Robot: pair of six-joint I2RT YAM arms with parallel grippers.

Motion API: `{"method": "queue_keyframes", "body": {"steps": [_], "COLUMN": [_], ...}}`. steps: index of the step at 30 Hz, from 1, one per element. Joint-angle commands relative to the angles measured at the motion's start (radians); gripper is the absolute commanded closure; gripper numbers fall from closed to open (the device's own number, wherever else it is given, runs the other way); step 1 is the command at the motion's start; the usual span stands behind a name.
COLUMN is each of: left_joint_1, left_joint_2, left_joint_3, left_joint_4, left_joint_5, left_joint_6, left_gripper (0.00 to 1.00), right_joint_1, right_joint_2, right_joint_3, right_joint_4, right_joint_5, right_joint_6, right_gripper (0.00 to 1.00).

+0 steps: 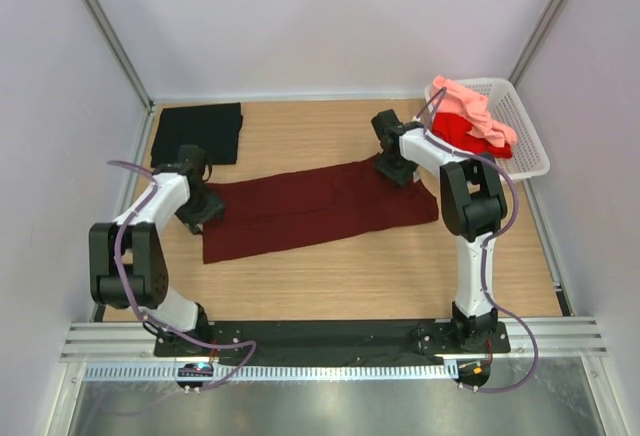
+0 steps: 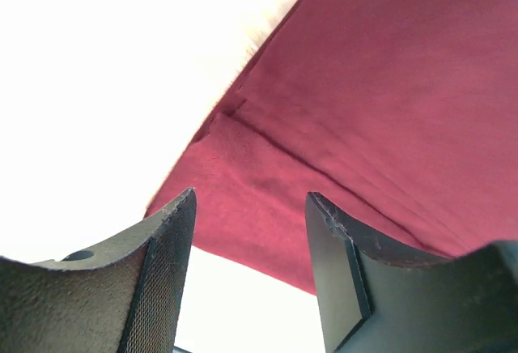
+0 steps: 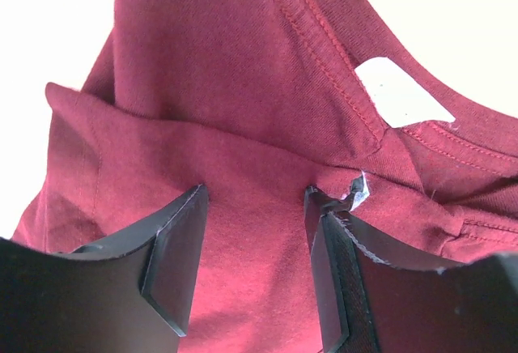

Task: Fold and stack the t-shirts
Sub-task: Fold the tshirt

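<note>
Wooden table (image 1: 330,286), pale lilac walls (image 1: 300,16), metal corner posts (image 1: 105,26), bright even light.

Maroon shirt (image 1: 320,208) mid-table, black shirt (image 1: 197,133) folded far-left, red shirt (image 1: 462,134) under pink shirt (image 1: 473,106)

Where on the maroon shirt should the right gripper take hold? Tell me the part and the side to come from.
Take the collar end beside the white neck label. The maroon shirt lies flat as a long strip, and the cloth there is bunched into a ridge to pinch. Come down from above at its right end, where the right gripper hovers open.
</note>
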Motion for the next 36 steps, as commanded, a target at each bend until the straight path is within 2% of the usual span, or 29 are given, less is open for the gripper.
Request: {"method": "queue_keyframes", "body": {"steps": [1, 5, 9, 12, 15, 17, 21, 28, 36], "left_joint_1": [0.006, -0.02, -0.083, -0.139, -0.178, -0.202, -0.262, -0.418, -0.531], "left_joint_2": [-0.111, -0.134, -0.128, -0.077, -0.004, 0.067, 0.139, 0.116, 0.129], "left_joint_3": [0.087, 0.111, 0.051, 0.045, 0.078, 0.129, 0.167, 0.158, 0.155], "left_joint_4": [-0.058, -0.049, 0.07, 0.101, 0.109, 0.093, 0.035, 0.021, 0.058], "left_joint_5": [-0.109, -0.104, -0.009, 0.02, 0.081, 0.101, 0.029, -0.135, -0.12], "left_joint_6": [-0.027, 0.039, 0.165, 0.229, 0.285, 0.296, 0.267, 0.253, 0.322], "left_gripper": [0.42, 0.42, 0.42, 0.42, 0.43, 0.43, 0.44, 0.45, 0.54], "right_joint_1": [-0.004, -0.004, -0.004, -0.005, -0.004, -0.005, -0.005, -0.005, -0.005], "right_joint_2": [0.084, 0.167, 0.272, 0.368, 0.368, 0.284, 0.097, -0.244, -0.578], "right_joint_3": [0.073, 0.168, 0.318, 0.505, 0.576, 0.505, 0.386, 0.147, -0.105], "right_joint_4": [0.163, 0.261, 0.315, 0.279, 0.229, 0.258, 0.274, 0.266, 0.237], "right_joint_5": [-0.007, -0.083, -0.197, -0.274, -0.309, -0.314, -0.315, -0.34, -0.387], "right_joint_6": [-0.148, -0.288, -0.423, -0.526, -0.595, -0.616, -0.618, -0.597, -0.544], "right_gripper": [0.43, 0.42, 0.42, 0.42, 0.42, 0.41, 0.37, 0.35, 0.32]}}
